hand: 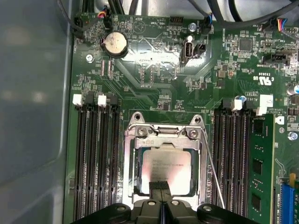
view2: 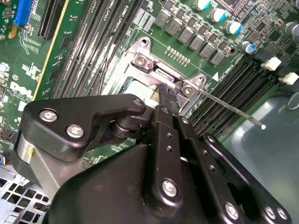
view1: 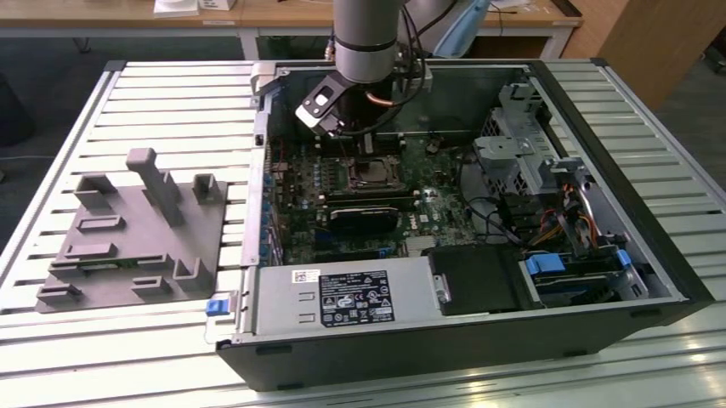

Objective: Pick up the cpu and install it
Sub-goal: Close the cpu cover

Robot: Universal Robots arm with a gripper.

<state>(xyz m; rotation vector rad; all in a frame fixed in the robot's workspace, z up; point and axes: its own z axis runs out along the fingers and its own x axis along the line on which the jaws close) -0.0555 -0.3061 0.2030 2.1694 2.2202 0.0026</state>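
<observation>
Gripper (hand: 160, 185), black, closed, above flat square silver cpu (hand: 167, 168), metal-framed socket (hand: 132, 140)

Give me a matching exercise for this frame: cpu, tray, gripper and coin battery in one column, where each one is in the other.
Things:
1 cpu
2 tray
3 gripper
4 coin battery

Places:
A outside the case, on the slatted table
B on the board, apart from the socket
C inside the socket frame
D at the cpu's edge

Pairs: 1-C, 2-A, 3-D, 4-B
</observation>
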